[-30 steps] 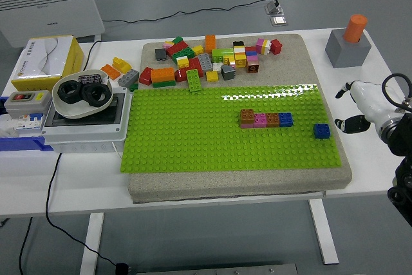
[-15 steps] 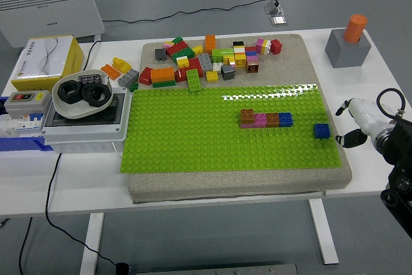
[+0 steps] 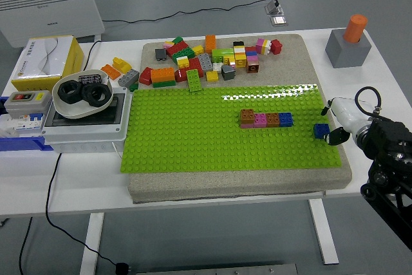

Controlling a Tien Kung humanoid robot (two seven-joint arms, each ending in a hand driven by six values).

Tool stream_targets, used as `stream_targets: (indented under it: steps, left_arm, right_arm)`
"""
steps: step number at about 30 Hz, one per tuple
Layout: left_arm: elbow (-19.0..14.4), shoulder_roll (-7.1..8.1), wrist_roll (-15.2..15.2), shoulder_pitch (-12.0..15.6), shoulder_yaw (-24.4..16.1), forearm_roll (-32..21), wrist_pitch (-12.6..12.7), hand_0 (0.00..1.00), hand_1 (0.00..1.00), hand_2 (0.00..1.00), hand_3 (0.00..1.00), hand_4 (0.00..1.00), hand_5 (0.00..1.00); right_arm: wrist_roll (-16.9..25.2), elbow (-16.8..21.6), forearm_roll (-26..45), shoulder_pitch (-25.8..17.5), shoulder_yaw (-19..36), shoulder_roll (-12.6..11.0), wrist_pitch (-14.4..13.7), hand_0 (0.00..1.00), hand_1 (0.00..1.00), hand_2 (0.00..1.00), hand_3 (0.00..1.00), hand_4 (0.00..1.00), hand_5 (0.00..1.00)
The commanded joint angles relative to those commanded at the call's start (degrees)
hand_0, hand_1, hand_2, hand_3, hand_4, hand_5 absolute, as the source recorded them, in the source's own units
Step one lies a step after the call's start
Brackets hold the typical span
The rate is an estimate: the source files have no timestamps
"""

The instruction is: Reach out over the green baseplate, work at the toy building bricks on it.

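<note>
Head view: green baseplate on a beige slab on the white worktop, carrying a joined row of brown, pink, brown and blue bricks right of centre and a lone blue brick at its right edge; loose bricks piled behind the plate. Right hand, white with dark tips, at the plate's right edge just beside the lone blue brick, contact and finger state not discernible. Grey block with orange cylinder at far right.
</note>
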Motion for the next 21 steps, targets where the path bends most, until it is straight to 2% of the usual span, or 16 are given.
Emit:
stream_targets:
  steps: [10, 21]
  left_arm:
    - [-0.18, -0.45, -0.15, -0.27, -0.06, 0.00, 0.22, 0.768, 0.709, 0.627, 0.476, 0.617, 0.331]
    - [-0.37, -0.69, -0.34, -0.59, 0.01, 0.00, 0.22, 0.769, 0.710, 0.627, 0.478, 0.619, 0.324]
  right_arm:
    - [1.40, -5.29, -1.88, 1.87, -1.88, 0.91, -1.64, 0.880, 0.867, 0.863, 0.668, 0.736, 0.108]
    - [2.58, -7.35, -1.95, 2.44, -2.73, 0.86, -2.93, 0.867, 0.850, 0.841, 0.640, 0.734, 0.111]
